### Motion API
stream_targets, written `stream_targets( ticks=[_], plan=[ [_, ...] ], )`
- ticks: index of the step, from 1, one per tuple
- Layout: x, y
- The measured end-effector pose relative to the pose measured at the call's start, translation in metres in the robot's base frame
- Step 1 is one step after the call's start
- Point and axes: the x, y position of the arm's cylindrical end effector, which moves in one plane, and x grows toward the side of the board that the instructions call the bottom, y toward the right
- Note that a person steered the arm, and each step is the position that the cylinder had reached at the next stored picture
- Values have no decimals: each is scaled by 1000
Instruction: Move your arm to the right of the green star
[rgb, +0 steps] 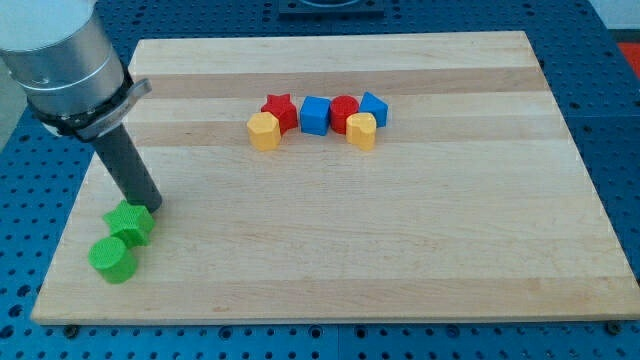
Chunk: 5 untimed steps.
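The green star (130, 222) lies near the board's lower left corner, touching a green cylinder (112, 259) just below and to its left. My tip (151, 206) rests on the board at the star's upper right edge, touching or almost touching it. The dark rod slants up to the view's left into the grey arm (62, 60).
A cluster sits at the upper middle of the wooden board (400, 250): a yellow block (264, 131), a red star (279, 110), a blue cube (315, 114), a red cylinder (344, 111), a yellow block (362, 130), a blue block (374, 106).
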Motion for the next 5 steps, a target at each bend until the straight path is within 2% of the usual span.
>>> stream_targets(
  ticks=[2, 3, 5],
  plan=[
    [-31, 22],
    [-30, 45],
    [14, 60]
  ],
)
